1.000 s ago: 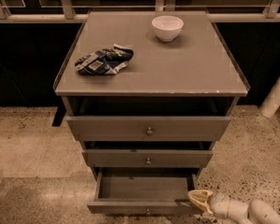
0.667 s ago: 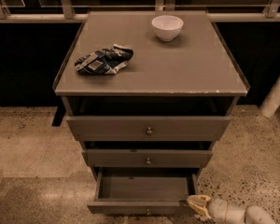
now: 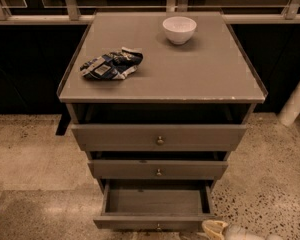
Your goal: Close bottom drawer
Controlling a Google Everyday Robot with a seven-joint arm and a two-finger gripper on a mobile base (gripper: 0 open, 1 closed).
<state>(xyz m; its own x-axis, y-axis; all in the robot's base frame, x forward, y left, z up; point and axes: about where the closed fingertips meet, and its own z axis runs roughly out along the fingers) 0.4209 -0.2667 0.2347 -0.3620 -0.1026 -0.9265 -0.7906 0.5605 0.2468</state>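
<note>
The tool [image 3: 213, 229] is sliding left and lower than a second ago, and is now sitting at the bottom edge of view, just beside the front right corner of the bottom drawer [image 3: 155, 204]. Clenched or released? Clenched. The bottom drawer is standing pulled out, its inside showing, under the middle drawer [image 3: 158, 169] and top drawer [image 3: 159, 137]. On the counter [image 3: 190, 79], a white bowl [image 3: 179, 29] and a crumpled packet [image 3: 111, 65] are lying well apart.
</note>
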